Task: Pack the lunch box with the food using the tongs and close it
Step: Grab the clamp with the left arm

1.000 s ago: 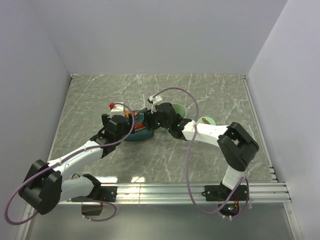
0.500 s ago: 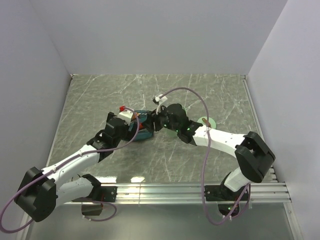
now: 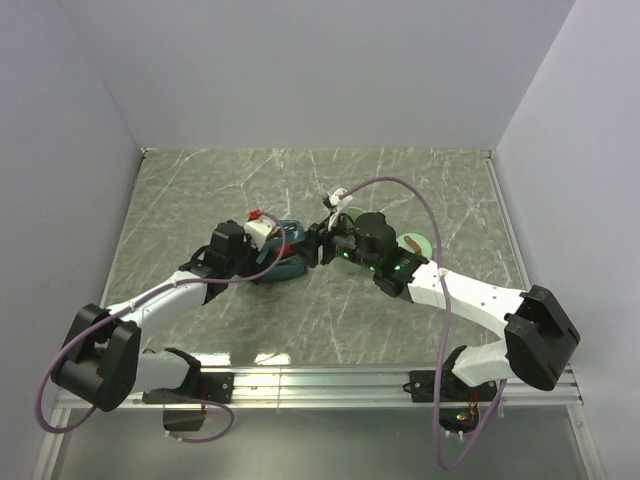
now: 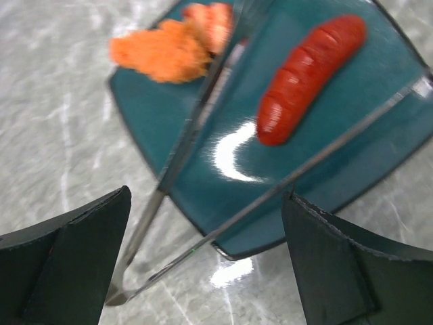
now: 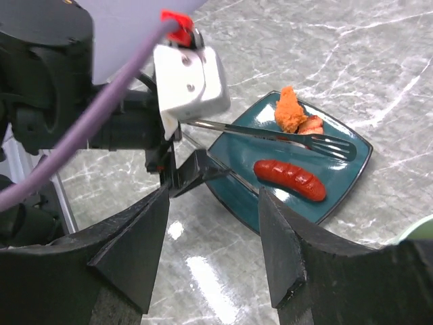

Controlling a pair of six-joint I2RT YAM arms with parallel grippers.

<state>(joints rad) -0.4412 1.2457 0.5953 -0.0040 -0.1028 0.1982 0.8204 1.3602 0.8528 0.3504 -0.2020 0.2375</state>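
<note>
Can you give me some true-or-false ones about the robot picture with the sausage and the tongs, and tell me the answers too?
1. A red sausage lies on the teal plate. True.
2. The sausage is the only food on the plate. False: an orange piece lies there too.
3. The tongs reach over the plate from between the fingers of the left gripper, which is wide open. True.
4. The right gripper is squeezing the orange piece. False: its fingers are apart with nothing between them.
</note>
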